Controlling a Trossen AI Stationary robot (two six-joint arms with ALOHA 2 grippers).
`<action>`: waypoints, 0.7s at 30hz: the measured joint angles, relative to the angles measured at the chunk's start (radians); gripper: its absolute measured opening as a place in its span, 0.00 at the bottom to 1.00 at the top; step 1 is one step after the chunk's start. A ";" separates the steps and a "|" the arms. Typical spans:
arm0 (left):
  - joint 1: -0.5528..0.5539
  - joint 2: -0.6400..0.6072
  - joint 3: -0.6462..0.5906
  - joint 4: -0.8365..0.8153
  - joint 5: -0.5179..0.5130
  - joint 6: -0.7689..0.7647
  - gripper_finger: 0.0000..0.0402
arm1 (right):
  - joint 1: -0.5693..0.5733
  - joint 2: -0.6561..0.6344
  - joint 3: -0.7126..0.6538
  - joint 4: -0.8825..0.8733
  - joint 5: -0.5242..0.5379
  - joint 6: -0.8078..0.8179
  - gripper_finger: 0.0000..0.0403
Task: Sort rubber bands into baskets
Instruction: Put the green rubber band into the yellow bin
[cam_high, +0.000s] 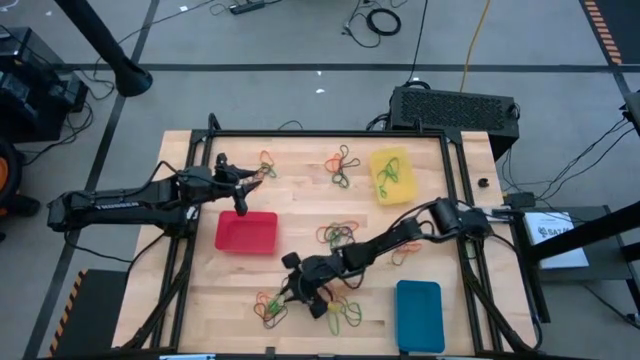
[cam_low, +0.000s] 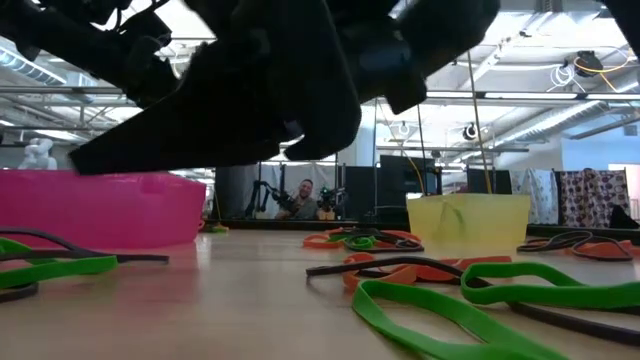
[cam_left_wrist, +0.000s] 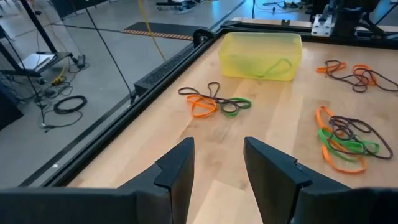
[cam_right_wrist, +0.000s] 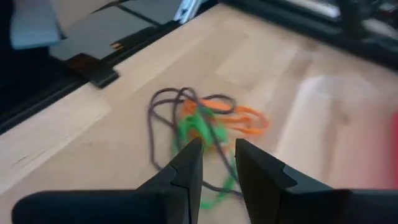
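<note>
Green rubber bands (cam_low: 450, 305) lie closest to the low camera at the table's front edge, where the right gripper (cam_high: 305, 288) hovers part-open over a tangle of orange, green and dark bands (cam_right_wrist: 199, 127), apparently lining up to pinch one, nothing grasped yet. Behind the red basket (cam_high: 246, 232) near the left edge, the left gripper (cam_high: 240, 200) hangs released and empty. More clusters wait mid-table and along the back edge beside the yellow basket (cam_high: 392, 176); the blue basket (cam_high: 419, 315) sits at the front-right corner.
</note>
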 joint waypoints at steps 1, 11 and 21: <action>0.000 0.000 0.000 -0.001 0.000 0.000 0.37 | 0.001 0.007 0.013 -0.021 -0.010 0.010 0.22; 0.000 0.002 0.000 -0.027 0.002 -0.026 0.37 | 0.005 0.014 0.025 -0.063 -0.018 0.075 0.22; 0.000 0.002 0.000 -0.098 0.004 -0.030 0.37 | 0.005 0.076 0.025 -0.052 -0.016 0.096 0.22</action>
